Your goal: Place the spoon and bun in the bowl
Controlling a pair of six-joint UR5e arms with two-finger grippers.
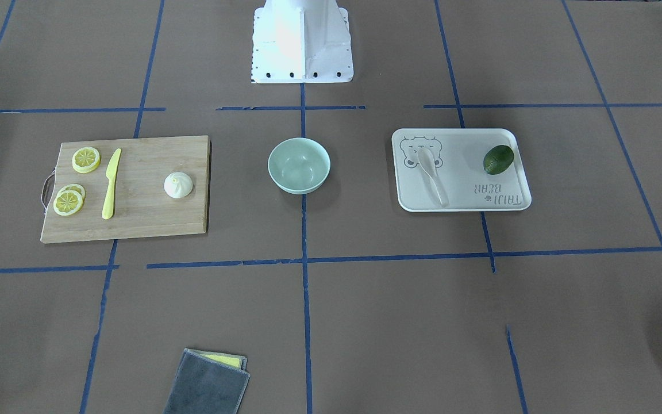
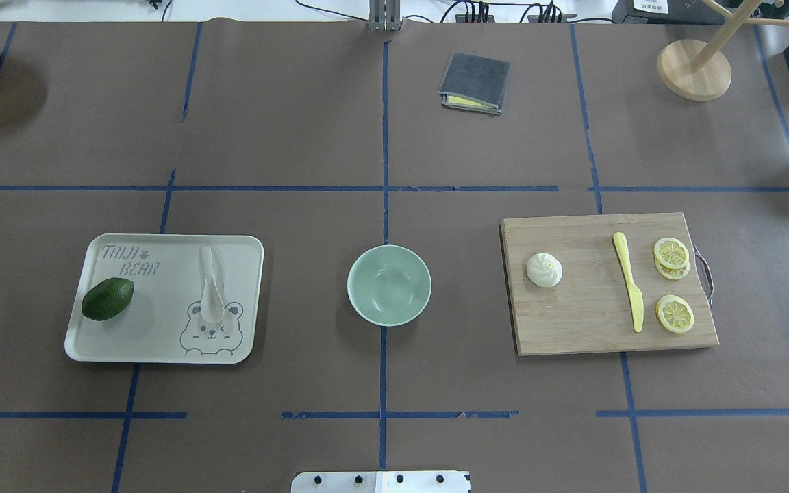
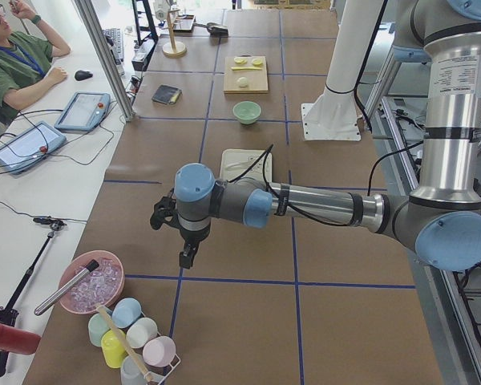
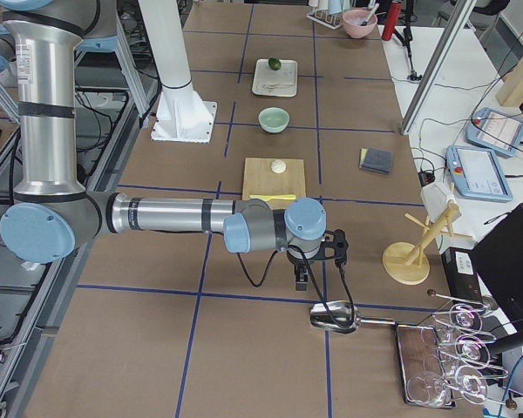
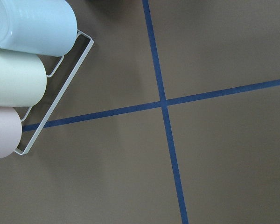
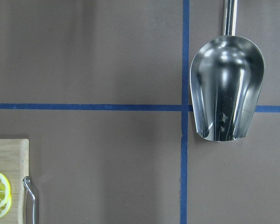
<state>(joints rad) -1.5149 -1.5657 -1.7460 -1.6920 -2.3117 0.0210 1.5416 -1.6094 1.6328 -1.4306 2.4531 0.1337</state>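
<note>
The white spoon [image 1: 431, 175] [image 2: 211, 291] lies on a cream bear tray [image 2: 155, 329]. The white pleated bun [image 1: 178, 185] [image 2: 544, 269] sits on a wooden cutting board [image 2: 579, 322]. The empty mint-green bowl [image 1: 299, 165] [image 2: 389, 285] stands between them at the table's centre. My left gripper [image 3: 186, 260] hangs over the table's left end, far from the tray. My right gripper [image 4: 302, 280] hangs past the board at the right end. Both show only in the side views, so I cannot tell whether they are open or shut.
A dark green fruit [image 2: 107, 299] is on the tray. A yellow knife [image 2: 629, 291] and lemon slices [image 2: 674, 314] are on the board. A grey cloth [image 2: 474, 83] lies at the far side. A cup rack [image 5: 32, 70] is below the left wrist, a metal scoop [image 6: 225, 88] below the right.
</note>
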